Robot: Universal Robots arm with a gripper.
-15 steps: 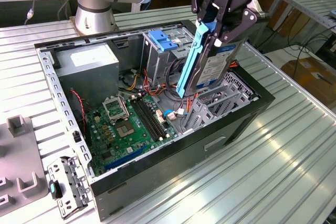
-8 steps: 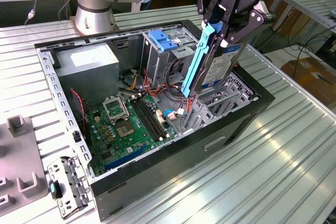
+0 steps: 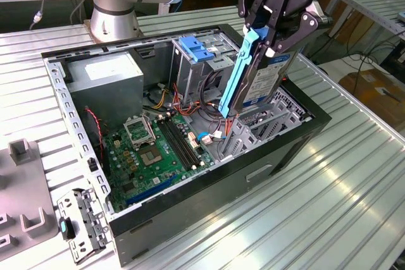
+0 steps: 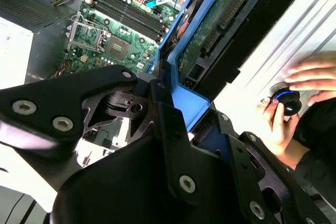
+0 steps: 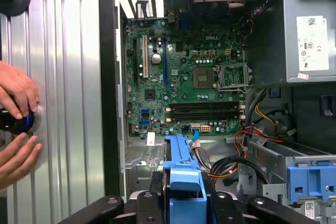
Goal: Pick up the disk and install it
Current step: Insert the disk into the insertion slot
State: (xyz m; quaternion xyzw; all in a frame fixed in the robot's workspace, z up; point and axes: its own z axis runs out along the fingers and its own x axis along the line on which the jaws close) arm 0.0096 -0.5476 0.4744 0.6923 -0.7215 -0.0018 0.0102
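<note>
fully clamped with the gripper (image 3: 266,45) onto the disk (image 3: 269,83) by its blue rail (image 3: 237,80); holds it on end, tilted, near one o'clock over the open case (image 3: 190,213), likely to line its edge up with the bay (image 3: 253,132).

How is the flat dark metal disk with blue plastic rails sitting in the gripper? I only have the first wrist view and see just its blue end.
Observer: In the exterior view the gripper clamps the disk by its upper end; it stands steeply, top leaning toward the exterior view's right.
Operator: Where is its lower end?
Observer: At the grey metal bay in the open black computer case; contact I cannot tell.
Operator: Which face shows?
Observer: The second wrist view shows its green circuit-board face.
</note>
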